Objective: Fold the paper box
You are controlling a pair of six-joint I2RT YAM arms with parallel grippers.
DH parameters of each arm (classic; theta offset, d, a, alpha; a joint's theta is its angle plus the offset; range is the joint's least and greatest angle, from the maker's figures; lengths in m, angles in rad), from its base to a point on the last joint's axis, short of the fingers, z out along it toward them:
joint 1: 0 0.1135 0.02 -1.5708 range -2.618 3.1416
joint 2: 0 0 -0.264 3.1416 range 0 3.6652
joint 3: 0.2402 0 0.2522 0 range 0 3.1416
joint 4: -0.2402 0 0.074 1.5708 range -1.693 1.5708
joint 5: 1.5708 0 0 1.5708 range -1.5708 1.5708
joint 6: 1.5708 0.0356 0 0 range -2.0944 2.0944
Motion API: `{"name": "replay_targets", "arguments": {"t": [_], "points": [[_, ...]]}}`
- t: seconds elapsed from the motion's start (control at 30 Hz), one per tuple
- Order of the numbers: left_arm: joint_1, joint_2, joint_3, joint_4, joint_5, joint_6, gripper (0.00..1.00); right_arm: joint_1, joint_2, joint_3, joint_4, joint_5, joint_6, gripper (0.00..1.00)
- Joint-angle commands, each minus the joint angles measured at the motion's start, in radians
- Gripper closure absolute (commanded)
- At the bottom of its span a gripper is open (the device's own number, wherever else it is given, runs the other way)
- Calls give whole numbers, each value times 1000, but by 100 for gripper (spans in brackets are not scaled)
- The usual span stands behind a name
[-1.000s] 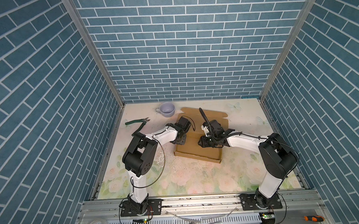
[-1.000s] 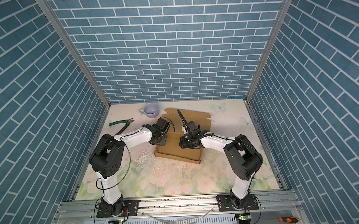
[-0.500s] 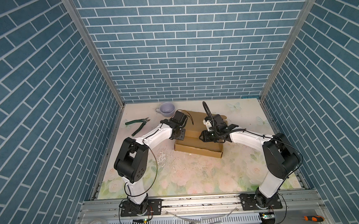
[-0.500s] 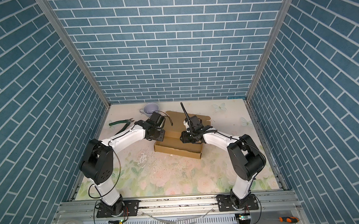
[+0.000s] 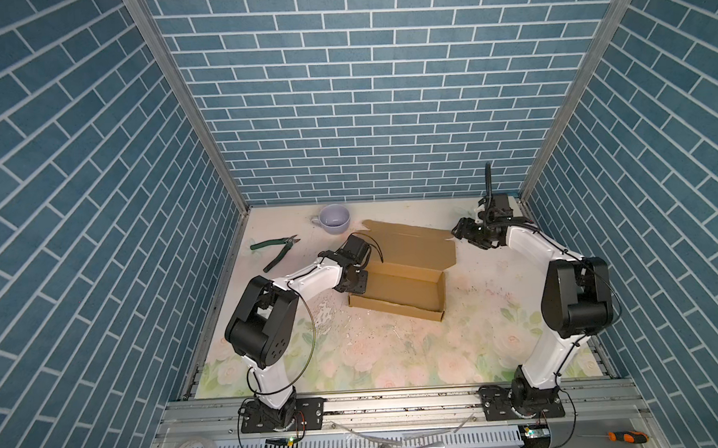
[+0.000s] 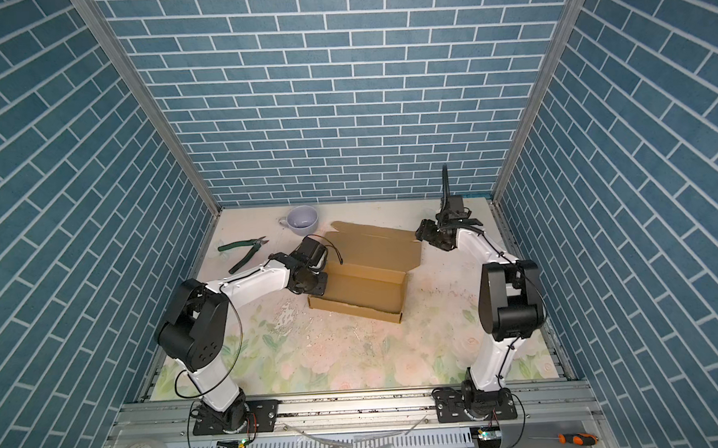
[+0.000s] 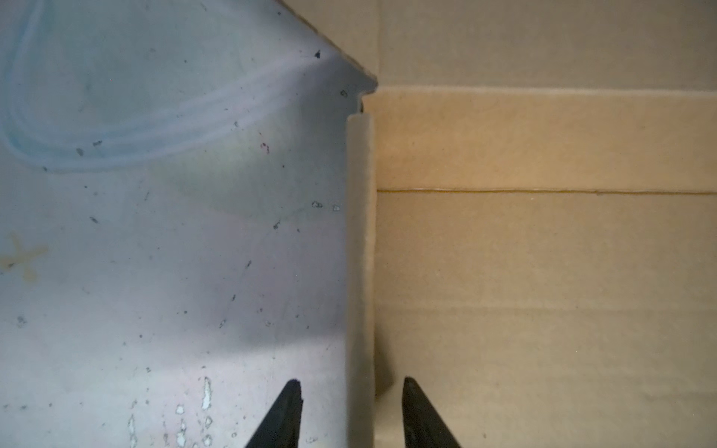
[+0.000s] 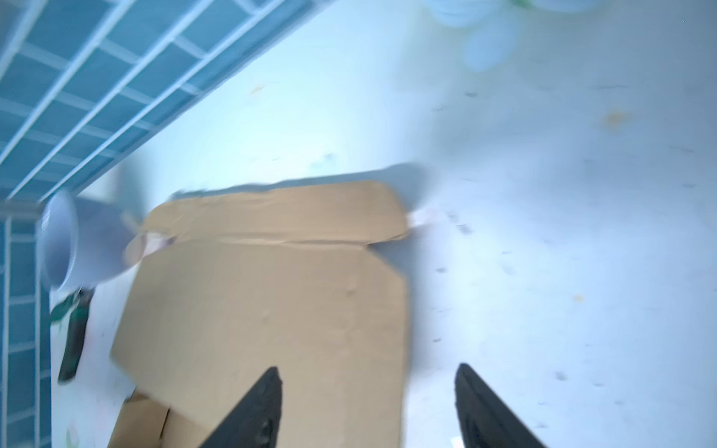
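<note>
Right gripper [image 8: 368, 366] withdrawn from paper box [image 5: 397, 283], wide, empty, left gripper [image 7: 350, 380] part-open astride wall [image 7: 359, 252]

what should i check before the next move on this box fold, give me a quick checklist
1. Left gripper on the paper box's end wall: ok, open jaws straddle it, gaps both sides.
2. Right gripper free: ok, open, empty, beside the lid flap's far right corner.
3. Box walls upright: ok.
4. Lid flap closed: not ok, it lies open toward the back.
5. Lilac cup clear of the lid flap: ok, it sits close by the far left corner.
</note>
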Motion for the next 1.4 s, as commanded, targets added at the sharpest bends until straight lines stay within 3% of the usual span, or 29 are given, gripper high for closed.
{"name": "replay_targets", "arguments": {"t": [0.0,0.27,0.47,0.63,0.93,1.1,1.27,1.37], "points": [[3,-31,-23,26,7,-25,56,-8,112,117,-146,-76,-19,26],[2,-34,-34,37,12,-34,56,-19,286,250,-146,-247,-7,33],[3,-31,-34,42,9,-33,56,-14,323,276,-143,-328,-13,59],[3,-35,-29,45,2,-28,56,-15,298,222,-89,-335,-27,74],[4,-63,-16,34,4,6,54,-12,178,43,196,-350,-82,99],[20,-130,7,17,-19,55,50,-7,96,-83,412,-326,-112,100],[79,-182,17,21,69,59,49,2,81,-93,448,-323,-144,100],[166,-237,-3,74,125,69,48,12,51,-112,478,-316,-186,100]]}}
